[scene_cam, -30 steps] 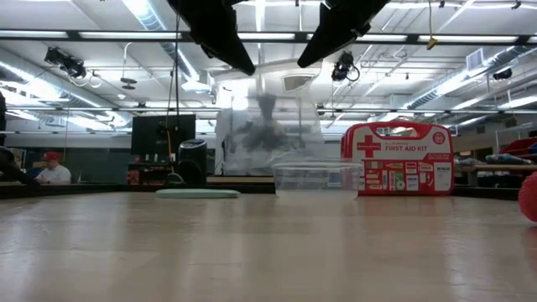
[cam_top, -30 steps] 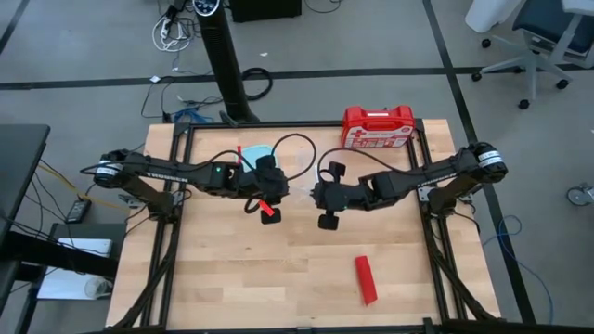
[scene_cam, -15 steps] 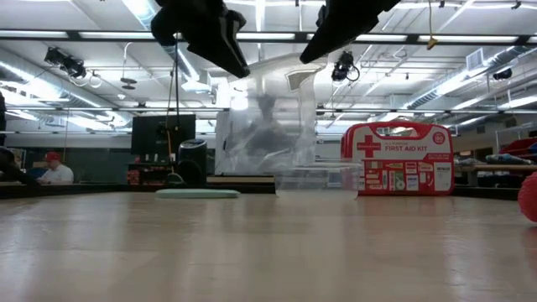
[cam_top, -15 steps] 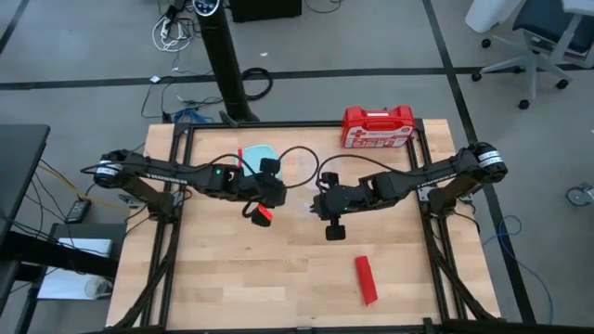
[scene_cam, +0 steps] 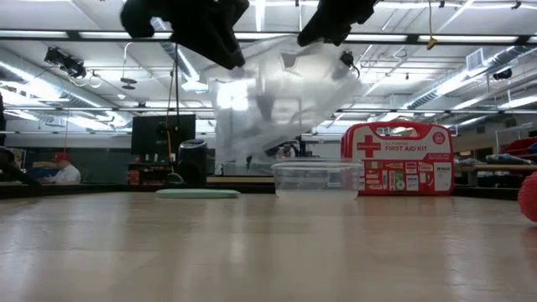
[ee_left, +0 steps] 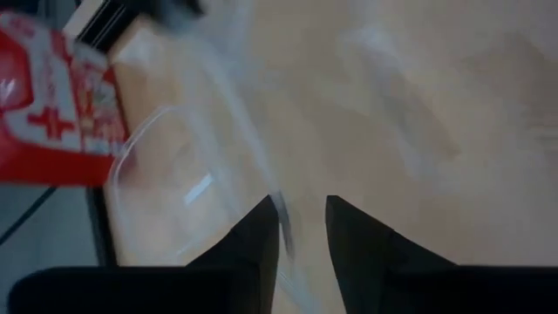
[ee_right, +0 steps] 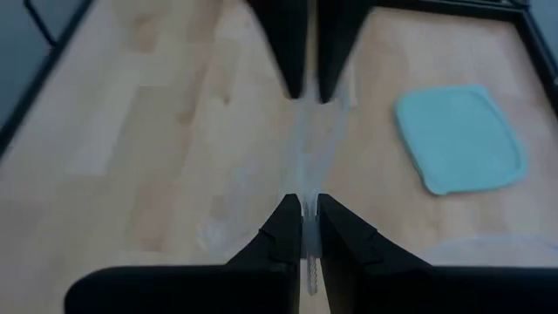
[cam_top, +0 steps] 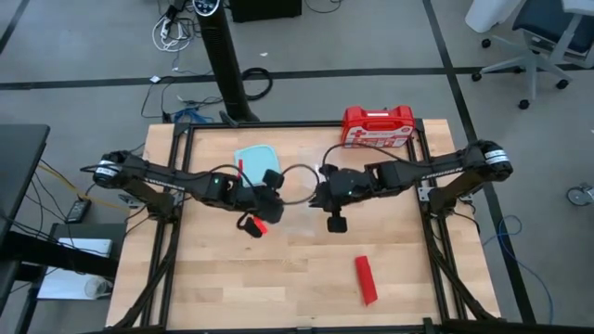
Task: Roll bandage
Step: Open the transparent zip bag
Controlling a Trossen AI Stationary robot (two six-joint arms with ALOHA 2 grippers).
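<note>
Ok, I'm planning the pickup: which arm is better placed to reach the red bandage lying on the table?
Right, probably. The bandage lies on the table's right half, nearer the right gripper than the left gripper. The right gripper pinches the clear bag, so it must let go first.
</note>
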